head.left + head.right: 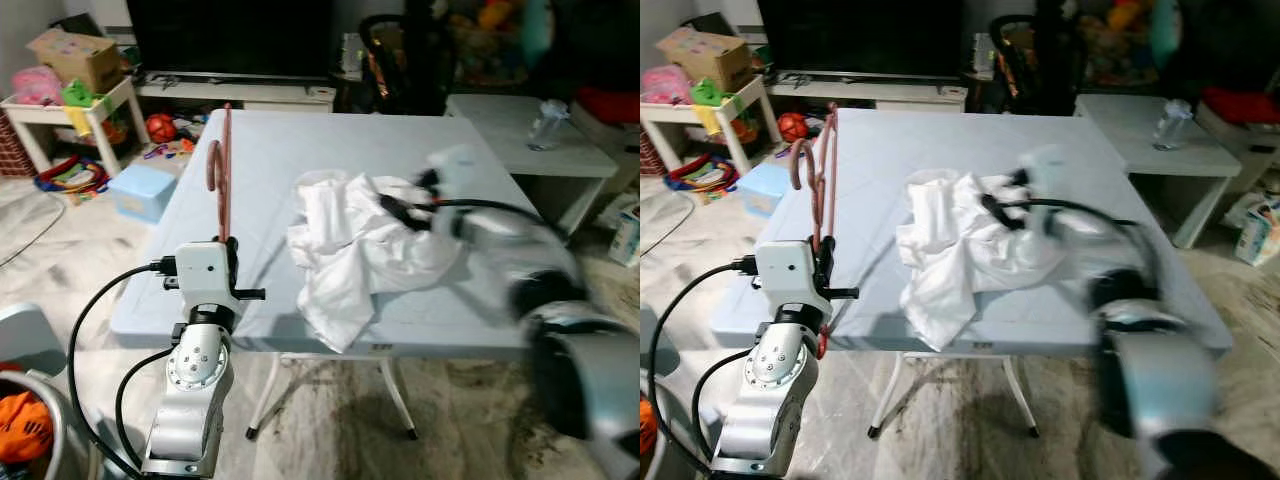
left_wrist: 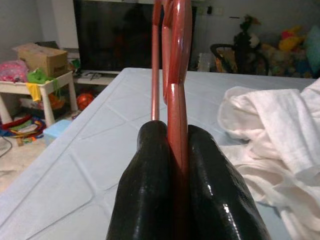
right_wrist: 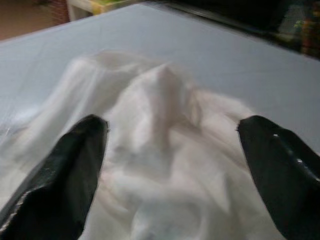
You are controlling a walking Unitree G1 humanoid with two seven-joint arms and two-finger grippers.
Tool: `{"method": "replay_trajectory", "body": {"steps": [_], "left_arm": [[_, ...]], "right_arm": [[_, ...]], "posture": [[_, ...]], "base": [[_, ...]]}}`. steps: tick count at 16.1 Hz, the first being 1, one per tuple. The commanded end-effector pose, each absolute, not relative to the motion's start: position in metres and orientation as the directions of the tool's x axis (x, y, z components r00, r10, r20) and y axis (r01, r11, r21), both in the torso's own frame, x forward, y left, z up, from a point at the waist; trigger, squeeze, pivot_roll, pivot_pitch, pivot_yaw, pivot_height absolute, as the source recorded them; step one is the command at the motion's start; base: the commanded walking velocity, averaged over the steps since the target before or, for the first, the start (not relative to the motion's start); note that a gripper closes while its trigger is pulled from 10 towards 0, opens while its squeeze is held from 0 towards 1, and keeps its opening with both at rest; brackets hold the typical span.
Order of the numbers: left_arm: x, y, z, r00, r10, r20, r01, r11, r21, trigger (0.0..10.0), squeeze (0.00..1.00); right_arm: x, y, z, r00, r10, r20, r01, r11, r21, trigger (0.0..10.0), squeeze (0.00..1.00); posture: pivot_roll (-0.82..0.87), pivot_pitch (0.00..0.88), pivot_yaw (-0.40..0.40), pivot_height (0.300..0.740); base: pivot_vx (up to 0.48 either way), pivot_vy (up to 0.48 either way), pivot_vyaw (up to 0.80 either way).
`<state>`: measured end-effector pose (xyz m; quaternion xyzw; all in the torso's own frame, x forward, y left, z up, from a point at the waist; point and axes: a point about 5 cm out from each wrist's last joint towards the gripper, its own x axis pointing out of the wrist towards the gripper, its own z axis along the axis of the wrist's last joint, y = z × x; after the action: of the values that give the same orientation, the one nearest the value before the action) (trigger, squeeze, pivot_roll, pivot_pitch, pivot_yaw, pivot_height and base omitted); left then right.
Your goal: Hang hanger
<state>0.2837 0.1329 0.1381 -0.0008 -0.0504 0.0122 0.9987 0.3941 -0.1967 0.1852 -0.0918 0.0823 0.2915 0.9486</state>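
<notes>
1. Our left gripper (image 2: 172, 150) pinches the red hanger (image 1: 222, 165) upright over the table's (image 1: 300, 140) left edge; we should keep that clamp firm and the hook clear.
2. The white garment (image 1: 350, 245) lies crumpled mid-table, hanging over the near edge.
3. Our right gripper (image 3: 172, 150), fingers spread wide, hovers over the cloth; we should close on one distinct fold.

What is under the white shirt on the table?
The white garment lies crumpled on the grey table. Only tabletop shows around it; anything beneath its folds is covered. The open right gripper hovers above.
</notes>
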Motion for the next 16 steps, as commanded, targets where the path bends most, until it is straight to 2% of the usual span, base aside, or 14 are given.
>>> {"method": "replay_trajectory", "body": {"steps": [1,2,3,4,5,6,7,8,9,13,15,16], "left_arm": [[0.283,0.139,0.137,0.996,0.030,0.088,-0.031,0.999,0.008,10.0,0.00],[0.283,0.140,0.137,0.996,0.030,0.087,-0.031,0.999,0.012,10.0,0.00],[0.283,0.140,0.138,0.996,0.029,0.089,-0.030,0.999,0.014,10.0,0.00],[0.283,0.141,0.138,0.996,0.029,0.089,-0.030,0.999,0.014,10.0,0.00],[0.283,0.140,0.138,0.996,0.025,0.089,-0.026,1.000,0.015,10.0,0.00],[0.283,0.140,0.138,0.996,0.023,0.089,-0.025,1.000,0.015,10.0,0.00],[0.283,0.142,0.138,0.996,0.021,0.086,-0.022,1.000,0.019,10.0,0.00],[0.283,0.143,0.139,0.996,0.018,0.086,-0.020,1.000,0.021,10.0,0.00],[0.284,0.142,0.141,0.996,0.011,0.091,-0.013,1.000,0.024,10.0,0.00],[0.282,0.140,0.140,0.996,0.011,0.087,-0.013,1.000,0.017,10.0,0.00],[0.283,0.139,0.140,0.996,0.008,0.087,-0.009,1.000,0.014,10.0,0.00],[0.284,0.139,0.140,0.996,0.008,0.089,-0.009,1.000,0.013,10.0,0.00]], "right_arm": [[0.386,-0.203,0.179,0.755,0.607,-0.246,-0.645,0.755,-0.116,10.0,0.00],[0.381,-0.209,0.177,0.717,0.647,-0.260,-0.689,0.714,-0.123,10.0,0.00],[0.370,-0.214,0.173,0.618,0.728,-0.297,-0.778,0.620,-0.102,10.0,0.00],[0.367,-0.215,0.172,0.597,0.742,-0.305,-0.795,0.600,-0.095,10.0,0.00],[0.358,-0.216,0.166,0.509,0.793,-0.334,-0.852,0.519,-0.066,10.0,0.00],[0.354,-0.216,0.163,0.463,0.816,-0.346,-0.876,0.482,-0.035,10.0,0.00],[0.342,-0.211,0.153,0.347,0.860,-0.374,-0.923,0.384,0.025,10.0,0.00],[0.339,-0.208,0.151,0.312,0.872,-0.378,-0.935,0.352,0.039,10.0,0.00],[0.331,-0.201,0.145,0.243,0.898,-0.368,-0.953,0.292,0.082,10.0,0.00],[0.323,-0.181,0.128,0.192,0.903,-0.385,-0.955,0.262,0.140,10.0,0.00],[0.323,-0.175,0.120,0.196,0.881,-0.431,-0.952,0.276,0.131,10.0,0.00],[0.327,-0.168,0.113,0.227,0.856,-0.464,-0.942,0.314,0.118,10.0,0.00]], "posture": [[0.13,0.002,-0.059,0.740],[0.13,0.002,-0.057,0.740],[0.13,0.000,-0.052,0.740],[0.13,0.001,-0.051,0.740],[0.14,0.002,-0.049,0.740],[0.14,0.001,-0.047,0.740],[0.15,0.001,-0.039,0.740],[0.15,0.003,-0.038,0.740],[0.16,0.006,-0.041,0.740],[0.16,0.005,-0.045,0.740],[0.16,0.003,-0.047,0.740],[0.16,0.003,-0.052,0.740]], "base": [[0.000,0.000,0.00],[0.000,0.000,0.00],[0.000,0.000,0.00],[0.000,0.000,0.00],[0.000,0.000,0.00],[0.000,0.000,0.00],[0.000,0.000,0.00],[0.000,0.000,0.00],[0.000,0.000,0.00],[0.000,0.000,0.00],[0.000,0.000,0.00],[0.000,0.000,0.00]]}}
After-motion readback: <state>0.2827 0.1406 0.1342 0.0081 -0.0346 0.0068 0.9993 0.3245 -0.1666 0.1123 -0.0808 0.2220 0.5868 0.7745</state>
